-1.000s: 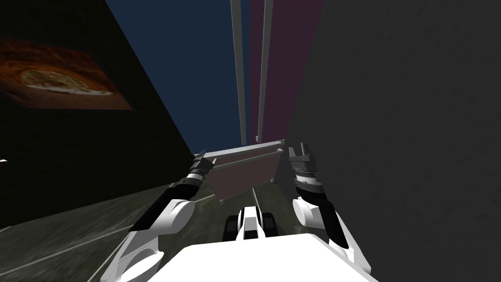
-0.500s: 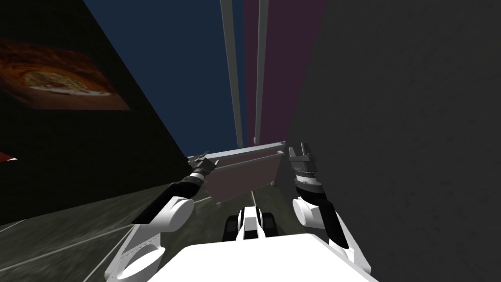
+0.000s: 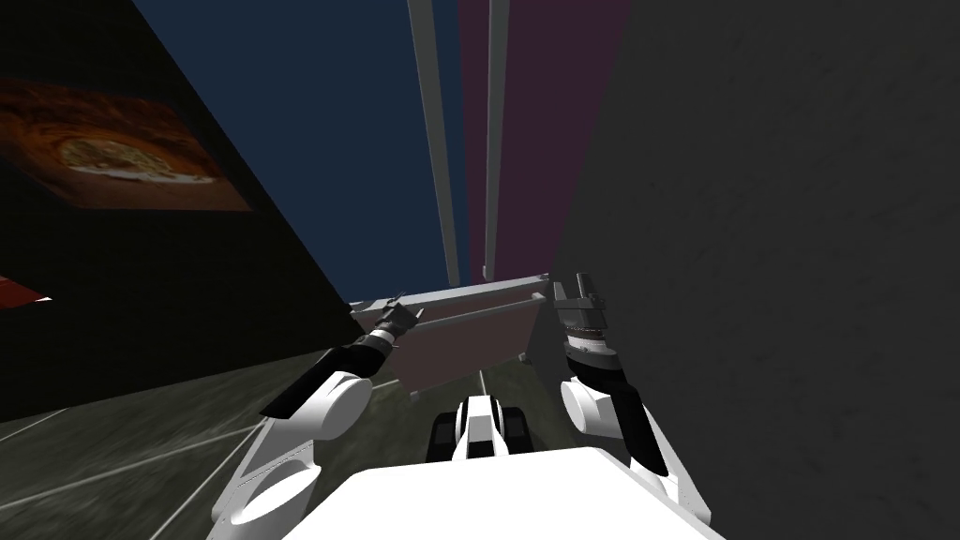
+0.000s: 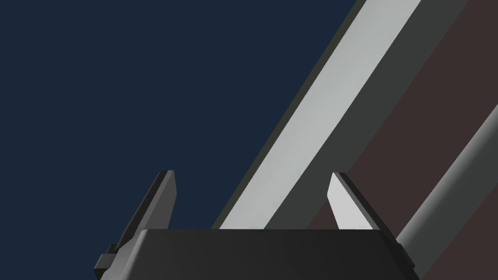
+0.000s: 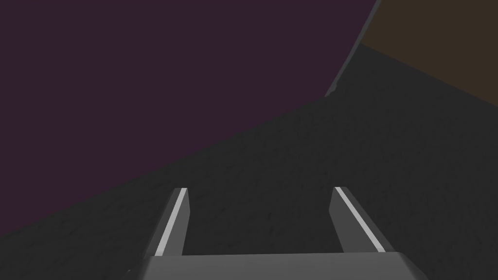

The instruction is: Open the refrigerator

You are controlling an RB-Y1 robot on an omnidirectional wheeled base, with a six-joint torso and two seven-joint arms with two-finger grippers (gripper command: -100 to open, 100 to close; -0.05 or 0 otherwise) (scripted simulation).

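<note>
**A:** I've shifted, so the fridge (image 3: 472, 141) sits further left of top centre. The left gripper (image 3: 394, 309) has crept in over the drawer (image 3: 469, 342), mid-frame.

**B:** Holding anything?

**A:** Nope. Its two thin fingers (image 4: 345, 204) are spread wide and empty, with a flat pale grey bar (image 4: 321, 112) just ahead. The right gripper (image 3: 578, 281) is spread and empty too, by the rough dark wall (image 3: 769, 234).

**B:** And the fridge?

**A:** Smooth blue door (image 3: 356, 112), purple door (image 3: 553, 112), two long grey handles (image 3: 434, 141), and two bars on the brownish drawer.
</note>
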